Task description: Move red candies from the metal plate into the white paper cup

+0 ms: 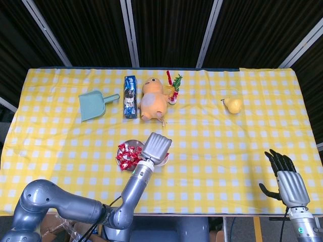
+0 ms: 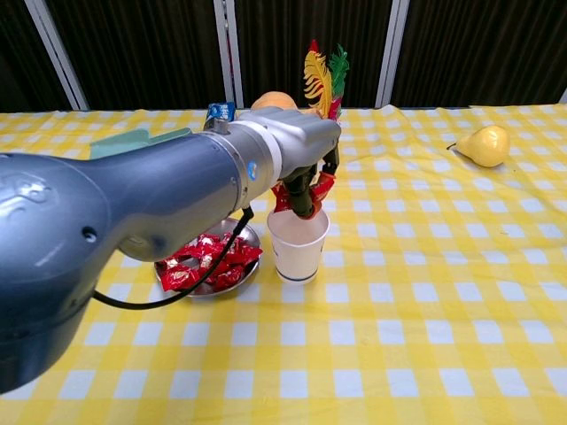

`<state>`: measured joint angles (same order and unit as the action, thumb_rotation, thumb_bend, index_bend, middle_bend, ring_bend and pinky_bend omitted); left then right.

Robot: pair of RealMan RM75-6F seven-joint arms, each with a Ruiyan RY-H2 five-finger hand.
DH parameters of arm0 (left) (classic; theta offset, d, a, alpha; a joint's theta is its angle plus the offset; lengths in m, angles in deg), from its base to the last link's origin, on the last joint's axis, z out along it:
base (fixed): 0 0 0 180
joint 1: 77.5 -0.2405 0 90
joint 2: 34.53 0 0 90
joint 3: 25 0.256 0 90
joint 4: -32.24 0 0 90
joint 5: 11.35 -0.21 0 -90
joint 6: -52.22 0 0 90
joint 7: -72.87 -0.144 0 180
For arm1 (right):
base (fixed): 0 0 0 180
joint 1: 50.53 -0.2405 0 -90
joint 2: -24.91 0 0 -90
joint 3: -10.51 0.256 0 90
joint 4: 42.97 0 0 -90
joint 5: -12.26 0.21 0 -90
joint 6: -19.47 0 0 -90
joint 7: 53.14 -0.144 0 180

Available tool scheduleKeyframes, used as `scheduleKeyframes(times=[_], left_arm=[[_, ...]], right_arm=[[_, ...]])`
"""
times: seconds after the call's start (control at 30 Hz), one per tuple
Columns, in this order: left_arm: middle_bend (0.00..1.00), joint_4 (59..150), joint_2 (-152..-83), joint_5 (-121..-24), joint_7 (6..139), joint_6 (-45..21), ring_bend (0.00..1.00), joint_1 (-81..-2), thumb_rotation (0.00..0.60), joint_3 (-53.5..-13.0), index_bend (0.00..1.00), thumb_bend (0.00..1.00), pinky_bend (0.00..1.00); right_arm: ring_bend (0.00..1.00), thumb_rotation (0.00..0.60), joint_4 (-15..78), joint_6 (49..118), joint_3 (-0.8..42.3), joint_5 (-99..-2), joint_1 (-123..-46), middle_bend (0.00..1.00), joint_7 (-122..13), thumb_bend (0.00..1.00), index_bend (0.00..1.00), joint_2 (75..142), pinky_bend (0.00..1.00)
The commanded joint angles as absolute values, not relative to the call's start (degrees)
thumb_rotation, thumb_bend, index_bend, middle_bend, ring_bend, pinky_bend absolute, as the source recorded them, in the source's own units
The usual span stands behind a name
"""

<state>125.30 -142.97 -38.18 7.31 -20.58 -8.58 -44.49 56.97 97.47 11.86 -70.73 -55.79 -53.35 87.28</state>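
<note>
My left hand hangs directly over the white paper cup and holds a red candy in its fingers just above the cup's mouth. From the head view, the left hand hides almost all of the cup. The metal plate lies just left of the cup with several red candies piled on it. My right hand rests open near the table's front right corner, fingers spread, holding nothing.
At the back stand a teal dustpan, a blue box, an orange plush toy and a small feather ornament. A yellow pear lies far right. My left forearm fills the left of the chest view.
</note>
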Motion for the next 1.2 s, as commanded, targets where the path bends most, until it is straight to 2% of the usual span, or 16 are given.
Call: scheduleKeyframes(times=[0.03, 0.5, 0.77, 1.07, 1.2], left_arm=[[0.70, 124.04, -144.15, -38.25, 7.56, -20.30, 0.86, -8.02, 0.600, -44.08, 0.57, 0.46, 0.96], [0.69, 121.10, -145.61, -40.21, 10.34, -19.54, 0.86, -9.62, 0.600, -41.54, 0.56, 0.44, 0.96], [0.62, 121.31, -145.26, -41.07, 11.03, -19.41, 0.85, -10.46, 0.600, -41.06, 0.50, 0.32, 0.96], [0.53, 122.08, -145.07, -41.74, 10.86, -19.94, 0.85, -10.82, 0.600, -41.14, 0.42, 0.30, 0.96], [0.52, 122.46, -144.97, -41.89, 10.76, -20.10, 0.84, -10.99, 0.600, -41.19, 0.40, 0.30, 0.96]], right_arm=[[0.00, 0.600, 57.04, 97.43, 11.89, -70.64, -55.79, 0.00, -53.55, 0.34, 0.00, 87.20, 0.00], [0.00, 0.600, 57.16, 97.75, 12.05, -70.67, -55.75, 0.00, -53.72, 0.34, 0.00, 87.27, 0.00], [0.00, 0.600, 57.21, 97.77, 12.07, -70.66, -55.76, 0.00, -53.68, 0.34, 0.00, 87.28, 0.00], [0.00, 0.600, 57.17, 97.98, 11.97, -70.90, -55.65, 0.00, -53.71, 0.34, 0.00, 87.26, 0.00], [0.00, 0.600, 57.16, 98.07, 11.96, -70.96, -55.62, 0.00, -53.68, 0.34, 0.00, 87.27, 0.00]])
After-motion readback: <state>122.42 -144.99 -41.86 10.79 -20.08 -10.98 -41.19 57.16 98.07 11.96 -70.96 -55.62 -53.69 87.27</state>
